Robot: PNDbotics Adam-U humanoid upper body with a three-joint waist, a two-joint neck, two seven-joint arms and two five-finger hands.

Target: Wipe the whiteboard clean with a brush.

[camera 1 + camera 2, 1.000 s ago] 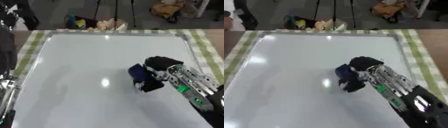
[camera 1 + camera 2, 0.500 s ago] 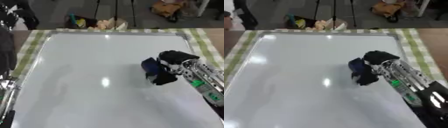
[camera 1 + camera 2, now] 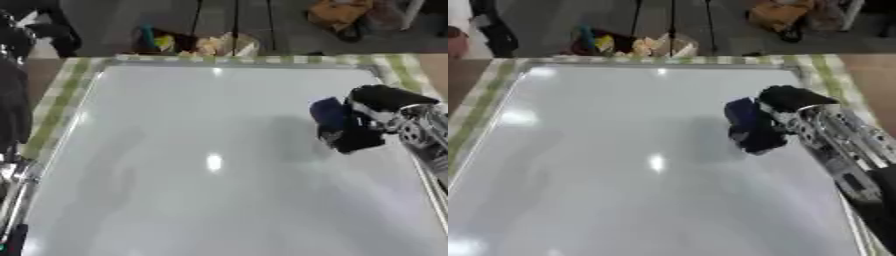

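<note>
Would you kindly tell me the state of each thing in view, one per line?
Whiteboard: lying flat, no marks visible, glare spots on it.
Brush: dark blue, held just above the board near its right edge.
Right hand: fingers curled round the brush.
Left hand: partly in view at the left edge.
Checked cloth: spread flat under the board.

- The whiteboard takes up nearly the whole surface, and its face lies flat and bare from the left edge across to the middle, open for a sweep.
- The only obstacle over the board is the right hand with the dark brush held in its fingers, close to the right edge, towards the far right corner.
- The right arm reaches in across the right edge, blocking only part of that strip.
- A raised frame rims the far edge.
- Dark robot parts stand just off the left edge.
</note>
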